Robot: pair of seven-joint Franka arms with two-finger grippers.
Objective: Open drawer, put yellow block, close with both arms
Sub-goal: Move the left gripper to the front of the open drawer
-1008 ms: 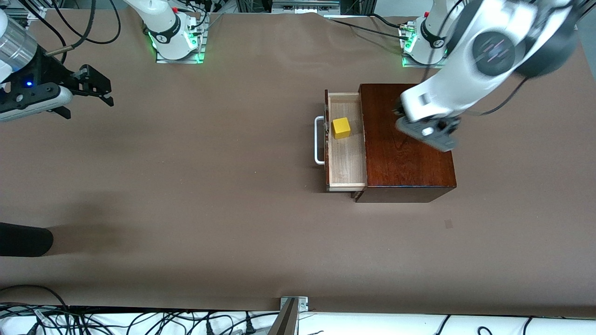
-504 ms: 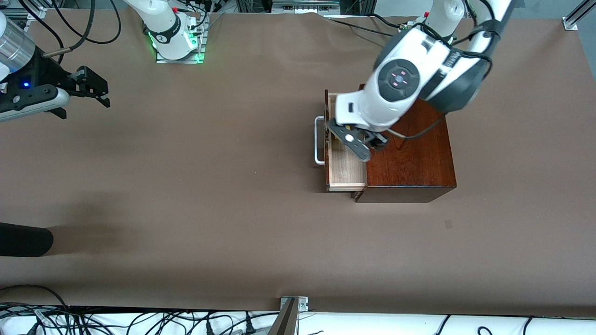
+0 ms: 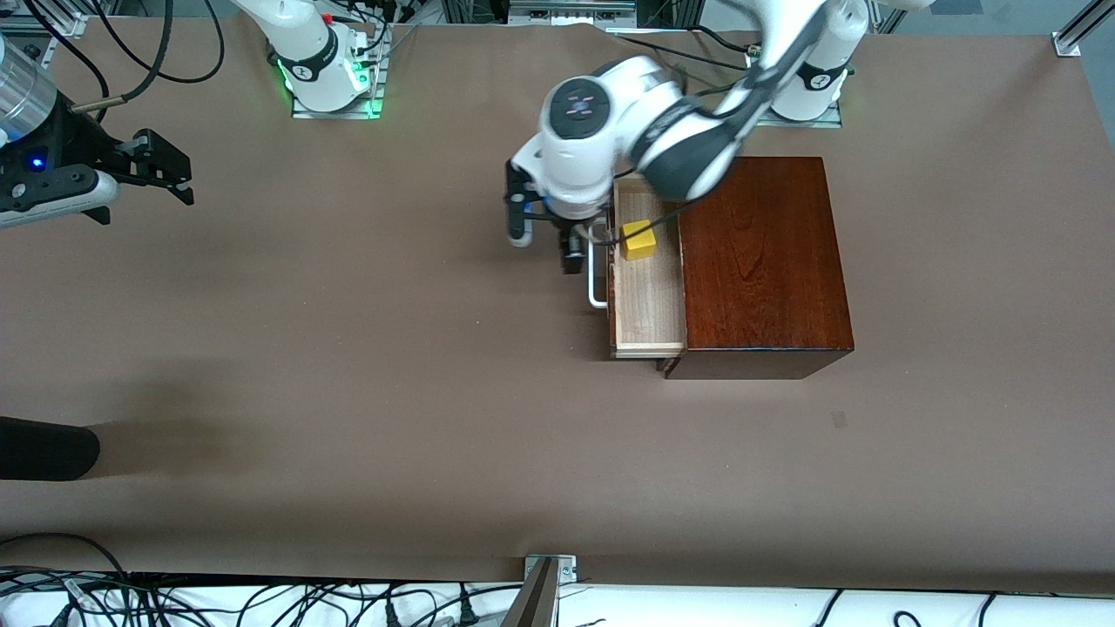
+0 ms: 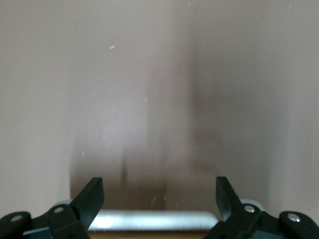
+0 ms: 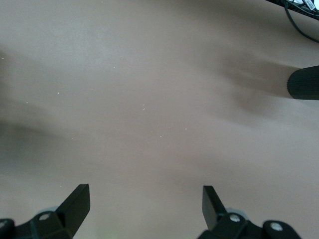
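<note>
The drawer (image 3: pixel 646 305) stands pulled out of the reddish-brown wooden box (image 3: pixel 762 261). The yellow block (image 3: pixel 638 239) sits in the drawer's pale tray, near its front. My left gripper (image 3: pixel 544 239) is open and empty, just in front of the drawer's white handle (image 3: pixel 594 292). In the left wrist view the handle bar (image 4: pixel 154 220) lies across the gap between the open fingers (image 4: pixel 92 198). My right gripper (image 3: pixel 165 165) is open and empty over bare table at the right arm's end. It (image 5: pixel 144 201) shows only table below it.
A black rounded object (image 3: pixel 43 448) lies at the table's edge at the right arm's end, nearer the front camera; it also shows in the right wrist view (image 5: pixel 304 82). Cables run along the table's edges.
My left arm swung from over the box, across the open drawer, to in front of the handle. The right gripper drifted slightly toward the table's end. The block and drawer stayed put.
</note>
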